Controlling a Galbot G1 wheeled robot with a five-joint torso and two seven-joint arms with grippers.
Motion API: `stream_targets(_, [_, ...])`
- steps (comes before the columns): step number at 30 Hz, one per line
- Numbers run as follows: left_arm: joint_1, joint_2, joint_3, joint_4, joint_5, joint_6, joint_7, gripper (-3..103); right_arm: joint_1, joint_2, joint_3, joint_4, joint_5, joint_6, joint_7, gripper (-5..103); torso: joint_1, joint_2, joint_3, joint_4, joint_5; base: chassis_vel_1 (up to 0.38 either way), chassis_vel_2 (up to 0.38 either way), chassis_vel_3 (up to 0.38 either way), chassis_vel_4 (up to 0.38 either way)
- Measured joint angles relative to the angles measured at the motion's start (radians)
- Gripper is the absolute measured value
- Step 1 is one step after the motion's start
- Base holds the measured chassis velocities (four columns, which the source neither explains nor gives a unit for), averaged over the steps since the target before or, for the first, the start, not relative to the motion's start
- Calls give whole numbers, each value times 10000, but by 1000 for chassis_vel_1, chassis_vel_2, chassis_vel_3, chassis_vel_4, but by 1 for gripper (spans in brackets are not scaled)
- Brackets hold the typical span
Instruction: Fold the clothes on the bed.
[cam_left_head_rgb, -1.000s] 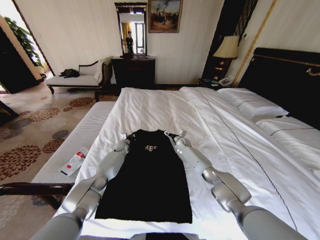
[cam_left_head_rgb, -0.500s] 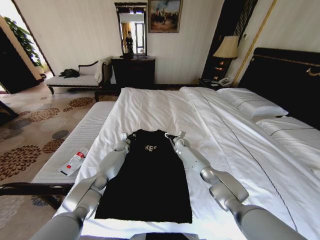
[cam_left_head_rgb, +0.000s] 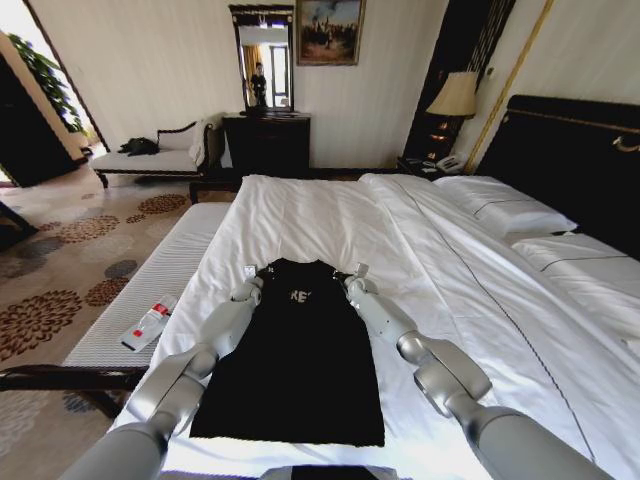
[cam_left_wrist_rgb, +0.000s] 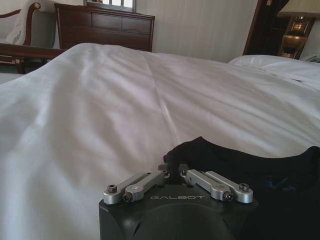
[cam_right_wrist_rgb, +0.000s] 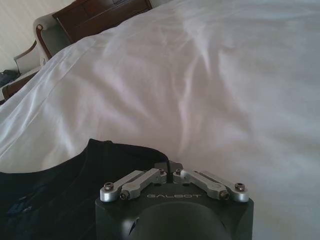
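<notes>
Both arms are reaching out over the bed, where a black sleeveless top is lying flat on the white duvet near the foot edge, its pale lettering facing up. The left end effector is sitting at the garment's far left shoulder corner, and in the left wrist view its fingers are drawn together with a bunch of black fabric pinched between them. The right end effector is mirroring it at the far right shoulder corner, fingers likewise closed down on the edge of the cloth.

This is looking like the start of the first fold: both top corners gripped, the hem lying undisturbed close to the robot. The next move is probably calling for an even lift on both sides, carrying the shoulders toward the hem so the fabric is doubling over without skewing or dragging the duvet along.
</notes>
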Motion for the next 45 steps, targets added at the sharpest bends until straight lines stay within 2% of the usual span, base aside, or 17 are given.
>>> stream_targets(4, [57,17,-28,-134,4,0,-27,2,-87,-88,40,476,59,-26,137,0,0,0,0,0,0,0,0,0,0])
stream_targets(16, [146,162,-126,-497,-31,5,-253,2,-301,-199,33,955,43,-20,483,0,0,0,0,-1,-1,0,0,0,0])
stream_targets(21, [-153,523,-194,-1252,-542,181,-632,2,-276,-545,114,2006,-368,183,883,0,-1,0,0,-1,1,0,0,0,0])
stream_targets(31, [-776,1066,38,-1951,-1183,369,-928,2,304,-1077,-321,3473,-396,364,1502,0,-1,0,-1,1,-1,0,0,0,0])
stream_targets(37, [-1067,1027,126,-1761,-1222,357,-966,2,429,-1018,-647,3358,-529,521,1596,0,0,0,-2,-1,-1,0,0,0,0])
stream_targets(45, [-2158,581,641,-382,-1309,53,-678,2,1019,-487,-612,2051,-935,835,1445,0,0,0,-1,0,0,0,0,0,0])
